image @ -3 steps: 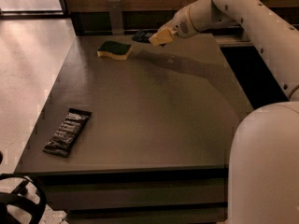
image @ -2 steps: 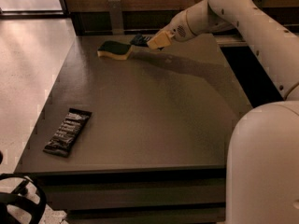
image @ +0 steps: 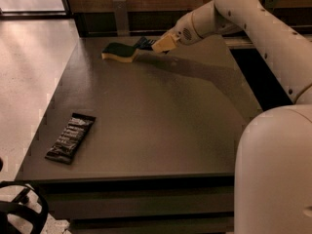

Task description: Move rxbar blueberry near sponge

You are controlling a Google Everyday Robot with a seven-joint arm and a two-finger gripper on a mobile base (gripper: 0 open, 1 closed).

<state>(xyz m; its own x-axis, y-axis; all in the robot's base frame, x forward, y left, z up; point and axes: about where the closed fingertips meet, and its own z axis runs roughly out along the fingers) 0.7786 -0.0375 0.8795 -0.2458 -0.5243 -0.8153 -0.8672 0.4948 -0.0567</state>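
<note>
The sponge (image: 119, 51), yellow with a dark green top, lies at the far left of the dark table (image: 161, 126). My gripper (image: 152, 44) reaches in from the right, just to the right of the sponge and low over the table. It is opening around the rxbar blueberry (image: 143, 43), a dark blue wrapper that sticks out of the fingers toward the sponge. The bar's left end is close to the sponge's right end; I cannot tell whether it touches the table. Most of the bar is hidden by the gripper.
A longer black-brown bar wrapper (image: 70, 137) lies near the table's front left corner. A wooden wall with a dark ledge (image: 117, 18) runs behind the table. My white arm (image: 263, 38) crosses the right side. Light floor (image: 29, 72) lies to the left.
The gripper with the blue bar has moved slightly left and down toward the sponge. The sponge and the black-brown wrapper have not moved.
</note>
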